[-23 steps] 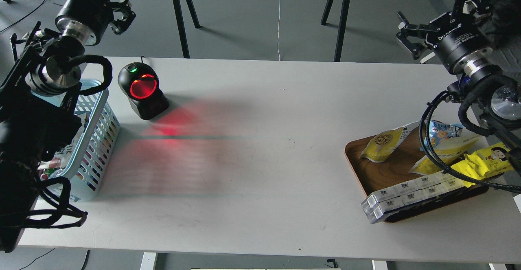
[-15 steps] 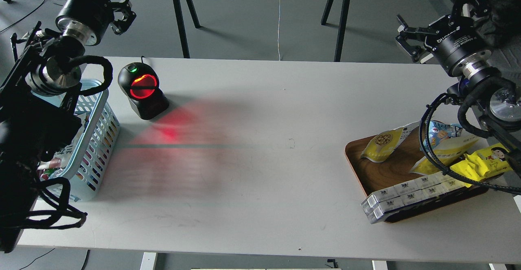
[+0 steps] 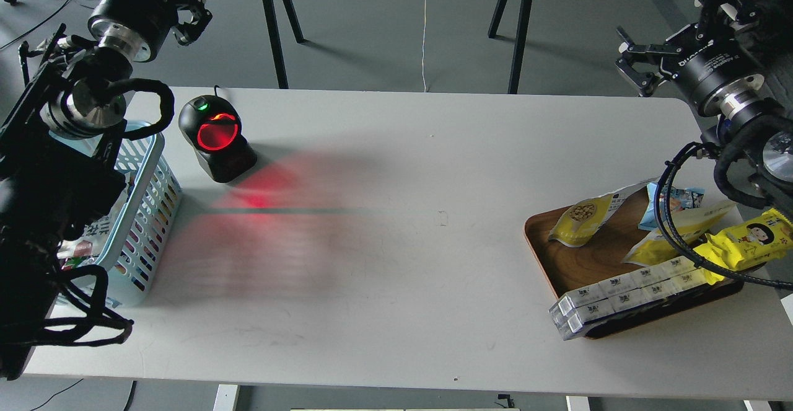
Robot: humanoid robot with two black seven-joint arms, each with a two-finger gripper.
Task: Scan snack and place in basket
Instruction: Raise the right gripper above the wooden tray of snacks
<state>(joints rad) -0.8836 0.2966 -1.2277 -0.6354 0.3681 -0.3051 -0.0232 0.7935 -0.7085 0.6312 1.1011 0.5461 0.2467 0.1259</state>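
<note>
The flat yellow-and-white snack pouch (image 3: 581, 219) with its round picture of beige balls lies on the brown wooden tray (image 3: 588, 262) at the right of the white bench (image 3: 396, 169), well apart from the light blue slotted plastic basket (image 3: 145, 203) at the left edge. The right hand (image 3: 672, 39) hangs released and empty above the bench's far right corner. The left hand (image 3: 186, 8) is raised beyond the basket; it is released.

The scene is evenly and brightly lit by cool, diffuse light. A red glow is cast by the scanner (image 3: 217, 138) near the far left corner of the tabletop (image 3: 403, 262), spreading as a faint striped fan toward the middle, crossed by a thin dark line. Soft shadows are thrown beside the basket (image 3: 145, 212) and the scanner. Focus is sharp throughout; no glare is seen.
</note>
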